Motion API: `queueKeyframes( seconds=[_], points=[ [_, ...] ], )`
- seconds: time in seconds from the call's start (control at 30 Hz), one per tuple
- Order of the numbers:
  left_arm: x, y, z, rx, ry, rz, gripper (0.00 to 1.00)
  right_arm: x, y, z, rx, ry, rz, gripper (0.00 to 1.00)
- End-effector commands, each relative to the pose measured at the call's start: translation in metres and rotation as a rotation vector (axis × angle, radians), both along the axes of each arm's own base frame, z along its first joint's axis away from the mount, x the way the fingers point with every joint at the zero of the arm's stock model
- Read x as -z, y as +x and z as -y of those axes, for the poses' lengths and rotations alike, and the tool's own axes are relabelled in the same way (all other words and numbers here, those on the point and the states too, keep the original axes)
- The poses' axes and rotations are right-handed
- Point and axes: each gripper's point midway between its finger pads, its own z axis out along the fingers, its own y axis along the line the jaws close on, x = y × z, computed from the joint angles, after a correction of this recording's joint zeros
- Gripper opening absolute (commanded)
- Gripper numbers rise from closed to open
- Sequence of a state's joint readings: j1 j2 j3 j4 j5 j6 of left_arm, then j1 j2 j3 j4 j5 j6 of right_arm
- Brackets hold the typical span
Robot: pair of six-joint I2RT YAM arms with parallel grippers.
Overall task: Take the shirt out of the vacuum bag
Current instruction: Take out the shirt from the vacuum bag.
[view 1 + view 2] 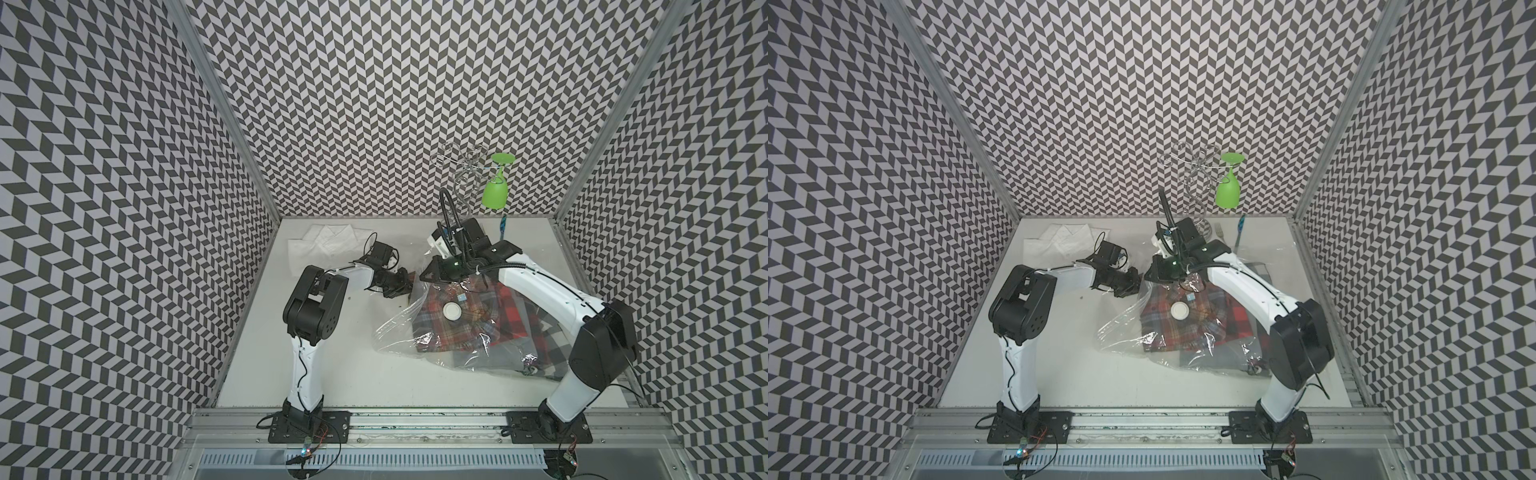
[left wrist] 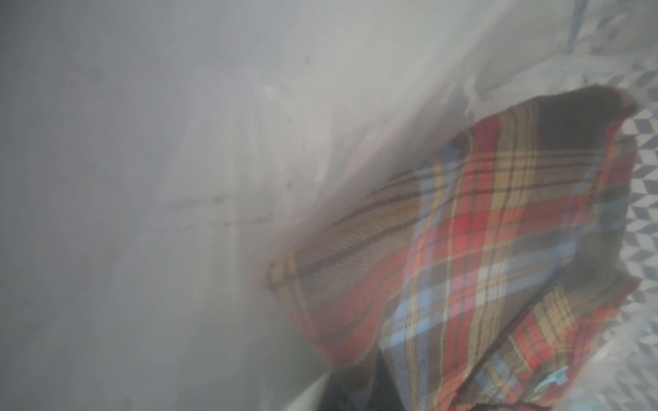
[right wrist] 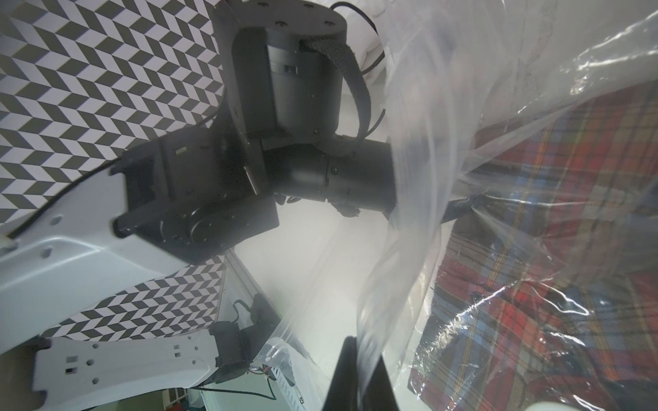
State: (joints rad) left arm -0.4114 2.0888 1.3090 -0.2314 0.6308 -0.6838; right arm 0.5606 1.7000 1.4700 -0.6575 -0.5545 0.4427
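Toward the 3 o'clock side of the desk (image 1: 353,374), the vacuum bag (image 1: 395,334) is lying crumpled, with its round white valve (image 1: 452,311) facing up. The plaid shirt (image 1: 446,336) is sitting inside the bag, directly under the valve. A checked cloth (image 1: 517,316) in red and black is lying at the shirt's 3 o'clock; whether it is inside the bag cannot be told.

The right gripper (image 1: 428,276) is sitting at the bag's 12 o'clock edge. Its fingers (image 3: 347,377) are pressing together on the clear film, and in the right wrist view the film is running down into them. The film at this edge is standing up off the desk.

The left gripper (image 1: 404,287) is reaching in from 9 o'clock at the bag's 11 o'clock corner, just beside the right gripper. Its fingers (image 2: 356,388) are closing together on an edge of the shirt. In the left wrist view the plaid fabric is running down to them, and the view is showing hazy.

A folded white cloth (image 1: 328,241) is lying at the desk's 11 o'clock corner. A wire rack (image 1: 465,166) is standing at 1 o'clock, and a green glass (image 1: 495,191) is hanging upside down from it.
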Motion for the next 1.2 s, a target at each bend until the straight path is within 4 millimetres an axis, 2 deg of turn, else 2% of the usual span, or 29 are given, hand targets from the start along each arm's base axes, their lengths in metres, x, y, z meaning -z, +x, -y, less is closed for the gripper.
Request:
queueKeyframes(
  seconds=[0.0,0.07,0.27,0.5,0.6,0.8,1.17],
  points=[
    [-0.010,-0.003,0.009,0.033,-0.032,0.019,0.07,-0.010,-0.001,-0.003,-0.007,0.023,0.040,0.00],
    [-0.023,-0.001,0.010,0.019,-0.051,0.049,0.06,-0.006,0.000,0.000,0.000,0.010,0.037,0.00],
    [-0.081,0.002,0.017,0.016,-0.129,0.129,0.03,0.009,0.000,0.006,0.017,-0.016,0.003,0.00],
    [-0.119,-0.013,0.010,0.012,-0.151,0.173,0.03,0.013,0.007,0.012,0.041,-0.030,-0.002,0.00],
    [-0.127,-0.022,0.006,0.004,-0.158,0.174,0.03,0.014,0.009,0.016,0.054,-0.035,-0.006,0.00],
    [-0.127,-0.040,-0.006,-0.025,-0.150,0.153,0.03,0.020,0.011,0.024,0.072,-0.040,-0.017,0.00],
    [-0.147,-0.050,-0.030,-0.090,-0.148,0.179,0.02,0.029,0.015,0.040,0.122,-0.042,-0.040,0.00]
  ],
)
